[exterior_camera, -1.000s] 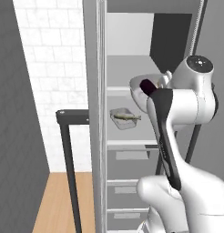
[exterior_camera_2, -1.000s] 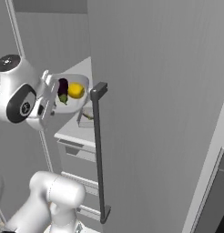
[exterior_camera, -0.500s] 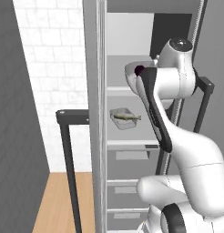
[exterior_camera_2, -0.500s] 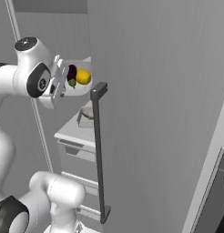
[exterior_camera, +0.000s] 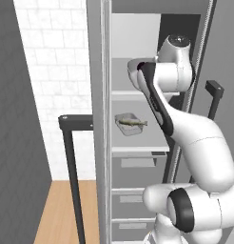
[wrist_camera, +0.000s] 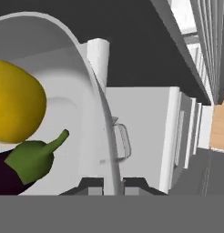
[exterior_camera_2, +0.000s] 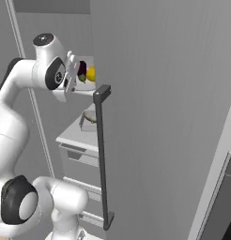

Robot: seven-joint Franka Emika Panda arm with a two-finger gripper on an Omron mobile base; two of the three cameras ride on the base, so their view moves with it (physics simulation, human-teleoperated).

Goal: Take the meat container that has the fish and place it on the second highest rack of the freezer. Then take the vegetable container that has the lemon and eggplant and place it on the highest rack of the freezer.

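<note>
The vegetable container [wrist_camera: 63, 91], a stiff, thin-walled white tub with the lemon [wrist_camera: 16, 109] and eggplant [wrist_camera: 22, 166] loose inside, looks light but tippy, so its rim is the sensible hold, and the gripper [wrist_camera: 111, 184] is clenched on that rim, carrying it up at the highest rack [exterior_camera: 138, 94] of the freezer [exterior_camera: 102, 119]. Held by one edge it could slip or spill if tilted, I judge. Compared with a second ago the arm has swung up and inward, lifting the tub from above the fish container [exterior_camera: 130, 124], which sits unmoved on the second rack.
</note>
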